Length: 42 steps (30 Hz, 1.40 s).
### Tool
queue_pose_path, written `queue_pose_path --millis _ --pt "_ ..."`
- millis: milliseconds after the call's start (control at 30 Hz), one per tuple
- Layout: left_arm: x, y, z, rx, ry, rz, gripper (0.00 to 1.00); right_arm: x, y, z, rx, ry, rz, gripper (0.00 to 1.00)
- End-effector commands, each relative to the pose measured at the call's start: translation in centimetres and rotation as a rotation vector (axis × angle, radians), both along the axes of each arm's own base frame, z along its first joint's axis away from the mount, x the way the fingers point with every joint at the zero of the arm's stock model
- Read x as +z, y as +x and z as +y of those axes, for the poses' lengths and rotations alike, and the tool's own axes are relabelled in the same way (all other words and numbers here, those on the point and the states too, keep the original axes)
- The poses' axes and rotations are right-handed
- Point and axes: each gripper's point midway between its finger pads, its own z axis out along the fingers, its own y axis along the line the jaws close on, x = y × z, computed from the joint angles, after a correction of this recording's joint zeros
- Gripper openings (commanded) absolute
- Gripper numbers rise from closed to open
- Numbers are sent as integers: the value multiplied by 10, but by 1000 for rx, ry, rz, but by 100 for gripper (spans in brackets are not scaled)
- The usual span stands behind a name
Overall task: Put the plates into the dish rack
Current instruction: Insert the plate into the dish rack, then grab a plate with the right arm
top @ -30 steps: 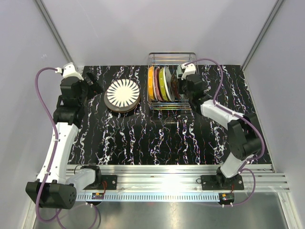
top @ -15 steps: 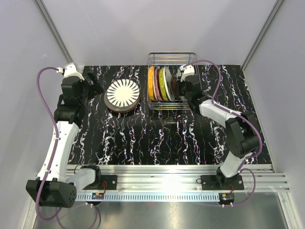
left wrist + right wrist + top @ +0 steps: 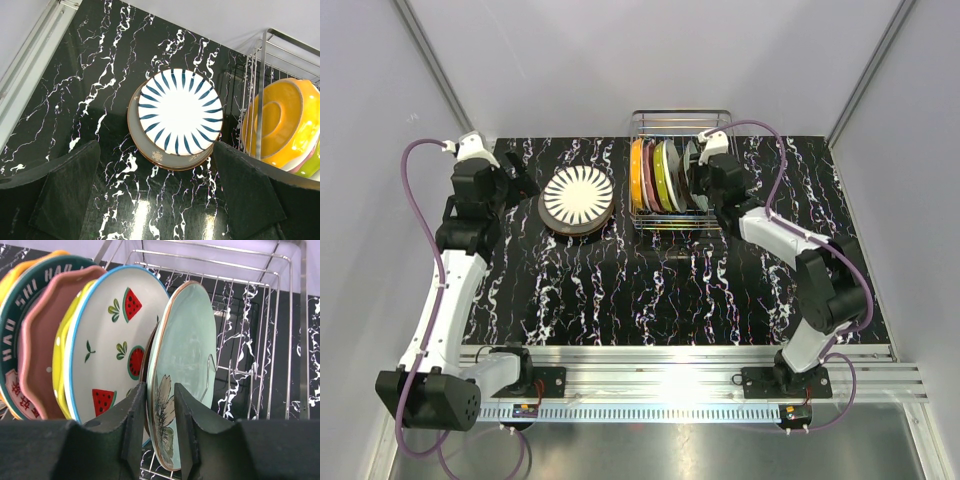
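On the black marbled tabletop (image 3: 650, 290), at about ten o'clock in the overhead view, the left hand (image 3: 155, 200) hangs released, its two dark fingers spread wide and touching nothing. Just at its three o'clock lies a small stack: a white plate with blue stripes (image 3: 180, 116) flat on a grey plate (image 3: 165, 159), whose brown rim shows around the lower edge. Further toward one o'clock, against the far edge, stands the dish rack (image 3: 303, 340), with plates upright on edge between its wires. From nine o'clock across the rack come an orange plate (image 3: 280, 125), a dark-rimmed plate with white letters (image 3: 20, 305), a pink plate (image 3: 45, 355), a yellow plate (image 3: 62, 370), a white plate with watermelon slices (image 3: 107, 340), and a pale green plate with a flower (image 3: 187, 355). The green one leans slightly toward the watermelon plate. The right hand (image 3: 160, 390) sits at the rack's three o'clock side. Its fingers straddle the green plate's lower rim, one on each face. Whether they pinch it or stand loose beside it cannot be told.
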Motion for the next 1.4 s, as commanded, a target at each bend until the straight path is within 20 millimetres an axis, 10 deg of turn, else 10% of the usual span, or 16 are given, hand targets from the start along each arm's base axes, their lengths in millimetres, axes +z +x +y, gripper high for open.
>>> queue_pose_path --millis 0,333,667,1367 --pt "22 8 -2 -16 -3 -60 99 77 -3 -3 -4 68 -172 36" --pt "-11 26 -9 -64 -96 22 99 119 -51 -17 23 143 -238 42" --pt "-74 52 -14 -136 -261 164 93 109 -99 -46 -19 175 -255 37" --pt "-191 97 -27 -154 -366 409 55 100 -113 -55 -39 200 -277 23"
